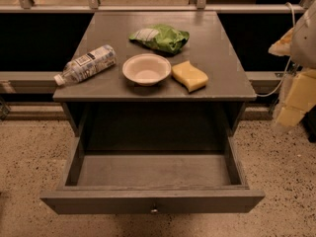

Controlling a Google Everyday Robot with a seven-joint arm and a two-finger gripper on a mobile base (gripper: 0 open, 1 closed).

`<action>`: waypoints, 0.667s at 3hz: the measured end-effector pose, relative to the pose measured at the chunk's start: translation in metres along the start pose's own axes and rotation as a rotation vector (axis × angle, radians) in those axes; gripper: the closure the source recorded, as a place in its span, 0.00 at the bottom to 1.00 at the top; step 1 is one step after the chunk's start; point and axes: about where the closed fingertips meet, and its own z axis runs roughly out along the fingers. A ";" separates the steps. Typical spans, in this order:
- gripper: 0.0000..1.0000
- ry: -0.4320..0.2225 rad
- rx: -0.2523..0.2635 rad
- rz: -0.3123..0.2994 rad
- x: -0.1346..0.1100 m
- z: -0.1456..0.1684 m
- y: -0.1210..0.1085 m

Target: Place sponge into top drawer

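The yellow sponge (189,75) lies flat on the grey cabinet top (217,48), at its front right, just right of the white bowl (146,68). The top drawer (153,201) is pulled fully out toward me and holds nothing; its small metal knob (154,210) shows on the front panel. My gripper (295,100), with pale yellow fingers, hangs blurred at the right edge of the camera view, off the cabinet's right side and well clear of the sponge. It holds nothing that I can see.
A plastic water bottle (86,64) lies on its side at the cabinet's left. A green chip bag (160,37) lies behind the bowl. A railing and dark glass run behind the cabinet. Speckled floor surrounds the drawer.
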 end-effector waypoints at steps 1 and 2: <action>0.00 0.000 0.000 0.000 0.000 0.000 0.000; 0.00 -0.027 0.047 0.012 -0.013 0.011 -0.022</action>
